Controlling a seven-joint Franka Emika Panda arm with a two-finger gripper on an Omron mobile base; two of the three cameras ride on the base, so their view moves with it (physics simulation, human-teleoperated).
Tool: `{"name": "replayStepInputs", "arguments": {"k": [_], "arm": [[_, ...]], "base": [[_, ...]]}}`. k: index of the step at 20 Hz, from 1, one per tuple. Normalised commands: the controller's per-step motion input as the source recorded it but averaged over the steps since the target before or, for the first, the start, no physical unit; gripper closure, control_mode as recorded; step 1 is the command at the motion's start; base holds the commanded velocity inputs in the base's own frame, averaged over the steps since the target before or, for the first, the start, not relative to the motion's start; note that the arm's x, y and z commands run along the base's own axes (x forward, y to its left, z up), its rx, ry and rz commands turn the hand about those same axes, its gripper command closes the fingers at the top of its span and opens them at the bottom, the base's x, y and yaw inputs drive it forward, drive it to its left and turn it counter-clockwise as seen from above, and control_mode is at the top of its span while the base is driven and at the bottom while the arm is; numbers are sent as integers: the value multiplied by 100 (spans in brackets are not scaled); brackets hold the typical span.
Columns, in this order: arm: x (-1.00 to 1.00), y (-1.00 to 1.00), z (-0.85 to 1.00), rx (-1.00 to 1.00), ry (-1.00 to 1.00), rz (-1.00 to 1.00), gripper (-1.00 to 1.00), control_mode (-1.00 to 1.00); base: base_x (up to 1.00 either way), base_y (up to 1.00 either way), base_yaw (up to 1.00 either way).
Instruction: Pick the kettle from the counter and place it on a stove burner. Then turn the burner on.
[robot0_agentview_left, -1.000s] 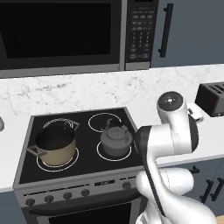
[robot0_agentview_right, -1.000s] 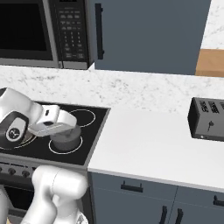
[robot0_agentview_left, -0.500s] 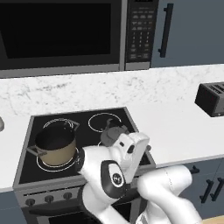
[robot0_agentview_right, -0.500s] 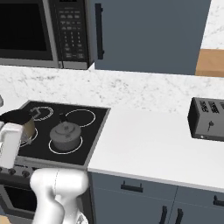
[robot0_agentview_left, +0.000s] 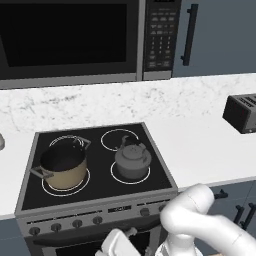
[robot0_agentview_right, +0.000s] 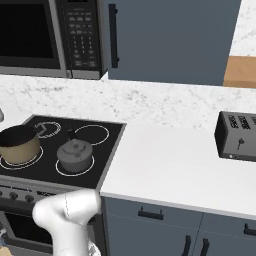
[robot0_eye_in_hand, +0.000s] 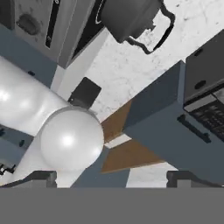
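1. Dark grey metal, squat, short-spouted: the kettle (robot0_agentview_left: 132, 159) in the left base view stands upright inside the large thin white circle of the stove burner (robot0_agentview_left: 131, 173) at the front right of the glossy black glass cooktop (robot0_agentview_left: 100, 187). A tan pot with dark inside (robot0_agentview_left: 63, 166) sits on the front-left ring, near the kettle but apart from it. Along the grey stove front runs a row of small dark knobs (robot0_agentview_left: 97, 220); the white arm bends low in front of them. A dark toaster (robot0_agentview_left: 241, 113) stands on the plain white worktop (robot0_agentview_left: 200, 145), well apart from the stove.

2. Right base view: kettle (robot0_agentview_right: 75, 155) again on its burner ring (robot0_agentview_right: 75, 167), pot (robot0_agentview_right: 19, 144) to its left, white worktop (robot0_agentview_right: 170, 165) to the right. The arm's white elbow hangs below the stove's front edge.

3. Hand view, heavily rolled: kettle (robot0_eye_in_hand: 131, 19) near the top edge; the pincer (robot0_eye_in_hand: 111, 177) shows two dark tips set wide apart, spread, nothing between them.

4. Judgement: placing looks done, and the step in hand is the burner switch. Next move calls for bringing the spread pincer to the knob that serves the front-right ring. Which knob that is I cannot tell.
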Motion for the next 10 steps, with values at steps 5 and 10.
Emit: {"name": "replayStepInputs", "arguments": {"k": [5,10], "arm": [[35,85,-52,-56,29,27,-100,-100],[46,36,0,-13,11,1,-100,-100]], "base": [[0,0,0],[0,0,0]]}}
